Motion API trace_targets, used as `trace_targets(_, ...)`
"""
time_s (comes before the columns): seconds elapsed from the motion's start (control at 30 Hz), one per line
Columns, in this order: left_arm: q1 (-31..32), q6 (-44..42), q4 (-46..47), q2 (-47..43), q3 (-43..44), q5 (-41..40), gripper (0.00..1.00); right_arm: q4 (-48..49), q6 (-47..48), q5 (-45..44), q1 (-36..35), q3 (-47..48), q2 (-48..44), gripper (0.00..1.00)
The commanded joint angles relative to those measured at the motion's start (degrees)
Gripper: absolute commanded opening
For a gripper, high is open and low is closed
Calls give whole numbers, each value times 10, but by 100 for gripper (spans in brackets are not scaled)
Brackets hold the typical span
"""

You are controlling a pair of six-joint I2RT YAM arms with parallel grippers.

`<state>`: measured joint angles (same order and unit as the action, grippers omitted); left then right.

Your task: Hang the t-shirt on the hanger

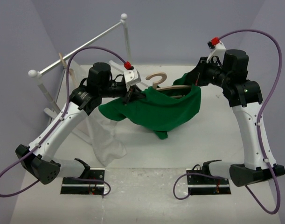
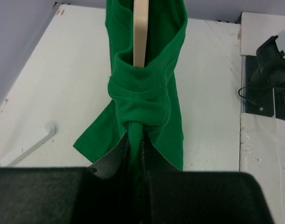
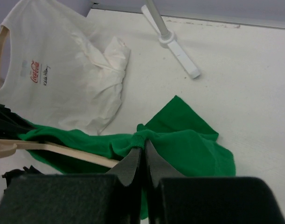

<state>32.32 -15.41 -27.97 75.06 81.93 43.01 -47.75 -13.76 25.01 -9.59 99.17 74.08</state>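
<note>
The green t-shirt (image 1: 163, 109) hangs stretched in the air between my two grippers above the table. The beige hanger (image 1: 166, 87) lies inside the shirt's neck opening, its hook (image 1: 156, 78) sticking up at the back. My left gripper (image 1: 131, 95) is shut on the shirt's ribbed collar (image 2: 138, 100), with the hanger arm (image 2: 140, 32) running away inside the cloth. My right gripper (image 1: 194, 80) is shut on the collar's other side (image 3: 144, 137); the hanger arm (image 3: 63, 149) shows to its left in the right wrist view.
A white clothes rail (image 1: 88, 44) on two posts stands at the back left. A second hanger with a white printed garment (image 1: 105, 140) hangs from it; the garment also shows in the right wrist view (image 3: 63, 79). The rail's foot (image 3: 175, 46) lies on the table. Arm base plates (image 1: 84, 179) sit near the front.
</note>
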Motion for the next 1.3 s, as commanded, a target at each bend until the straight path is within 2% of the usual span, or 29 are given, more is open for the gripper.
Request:
trace_targets(0.0, -2, 74, 54, 9, 9, -89, 0, 47, -51, -135, -11, -47, -55, 0)
trace_targets(0.1, -1, 83, 35, 10, 3, -103, 0, 75, -80, -221, -12, -86, -79, 0)
trace_targets(0.23, 4, 87, 0, 2, 1, -133, 0, 86, -93, -315, -12, -92, -78, 0)
trace_targets(0.3, 4, 92, -2, -5, -1, -152, 0, 89, -100, -303, -13, -92, -72, 0)
trace_targets(0.47, 6, 115, 23, -8, -6, -141, 0, 120, -119, -253, -35, -108, -66, 0)
trace_targets(0.6, 8, 171, 97, -10, -22, -141, 0, 145, -136, -195, -71, -123, -66, 0)
trace_targets(0.73, 16, 223, 197, -6, -55, -70, 0, 188, -163, -170, -120, -145, -77, 0)
trace_targets(0.93, 35, 245, 262, 11, -76, -48, 0, 207, -165, -152, -180, -137, -68, 0)
trace_targets(1.07, 35, 253, 268, 9, -84, -109, 0, 201, -177, -182, -184, -151, -92, 0)
trace_targets(1.13, 35, 258, 262, 8, -87, -169, 0, 244, -203, -200, -184, -199, -131, 0)
trace_targets(1.2, 35, 260, 276, 7, -93, -175, 0, 283, -222, -188, -184, -242, -147, 0)
trace_targets(1.27, 35, 262, 300, 8, -95, -149, 0, 277, -223, -177, -184, -250, -148, 5)
